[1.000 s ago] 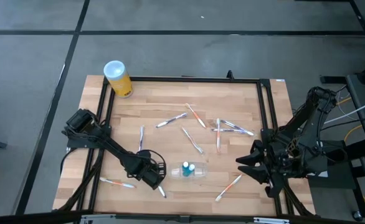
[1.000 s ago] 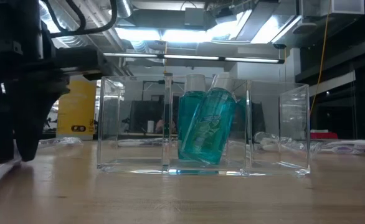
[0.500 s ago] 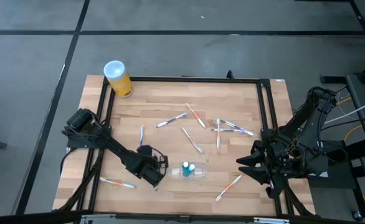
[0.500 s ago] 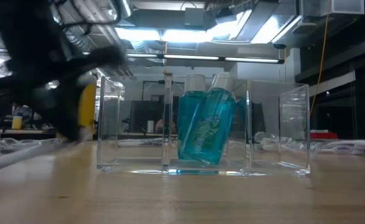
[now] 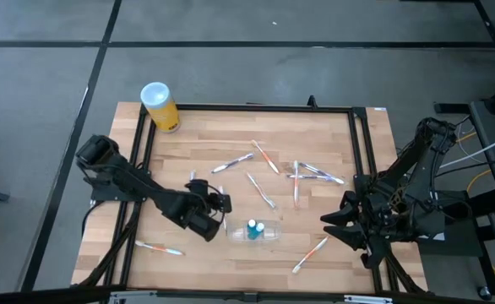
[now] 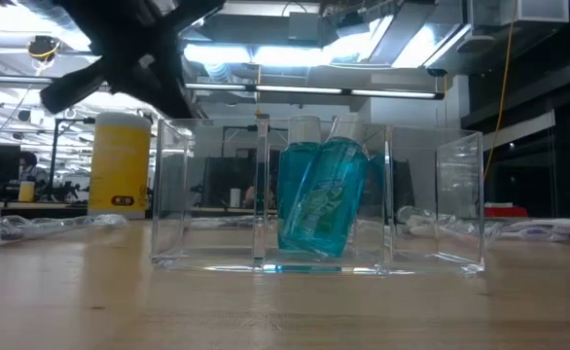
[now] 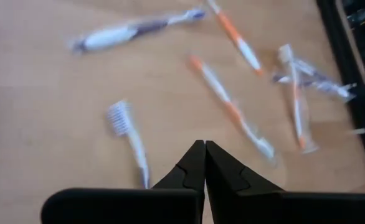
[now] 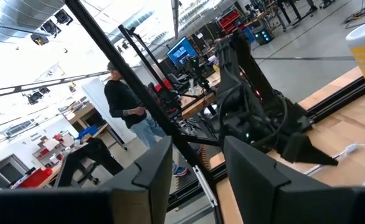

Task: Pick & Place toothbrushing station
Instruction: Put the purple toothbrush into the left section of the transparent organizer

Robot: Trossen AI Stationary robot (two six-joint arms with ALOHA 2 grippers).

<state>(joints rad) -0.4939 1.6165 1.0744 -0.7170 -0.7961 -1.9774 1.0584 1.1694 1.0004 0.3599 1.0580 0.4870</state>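
Observation:
The clear plastic holder (image 5: 269,237) (image 6: 431,199) stands on the table near the front middle. The teal-and-white tube (image 5: 253,229) (image 6: 319,199) leans inside it. Slim white toothbrushes lie flat on the wood: several at mid-table (image 5: 260,190) (image 7: 232,109), one blue-ended (image 5: 192,179) (image 7: 129,140), one at the near left (image 5: 159,247) and one at the near right (image 5: 311,253). My left gripper (image 5: 218,205) (image 7: 204,146) is shut, raised above the table just left of the holder; a toothbrush hangs from its fingertips. My right gripper (image 5: 336,221) (image 8: 198,180) is open and waits at the right edge.
A yellow canister with a white lid (image 5: 159,105) (image 6: 120,160) stands at the far left corner. A black frame (image 5: 353,160) borders the tabletop. In the right wrist view a person (image 8: 129,109) stands in the room beyond the table.
My left gripper has risen from the table near the front edge and gone toward the far edge, beside the holder. The toothbrush that lay under it by the front edge has risen with it.

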